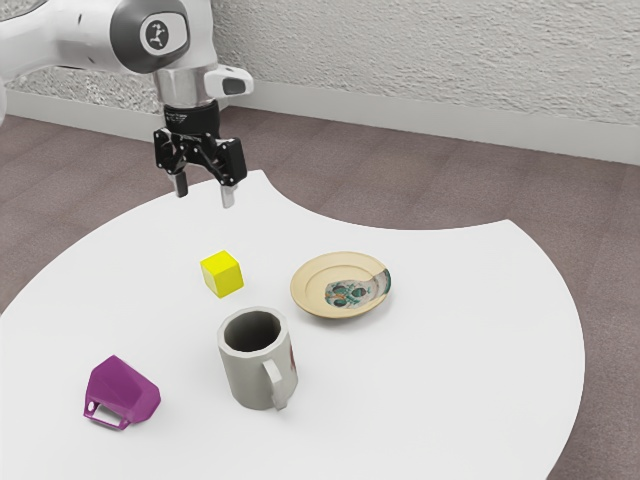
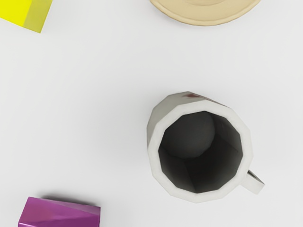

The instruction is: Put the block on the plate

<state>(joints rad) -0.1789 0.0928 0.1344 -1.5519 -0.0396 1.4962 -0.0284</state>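
My gripper (image 1: pixel 205 197) hangs above the far edge of the table in the exterior view, its two fingers apart with nothing between them. The yellow block (image 1: pixel 222 274) rests on the white table, lower than the gripper and separate from it. To the block's right in the exterior view lies the tan plate (image 1: pixel 312 288), which has a patterned patch and carries nothing. In the wrist view a corner of the block (image 2: pixel 19 12) and part of the plate's rim (image 2: pixel 206 20) appear.
A grey mug (image 1: pixel 252 375) with a handle stands near the block and plate; the wrist view looks into the mug (image 2: pixel 154 163). A purple object (image 1: pixel 122 390) lies at the exterior view's lower left, on the white table (image 1: pixel 450 350).
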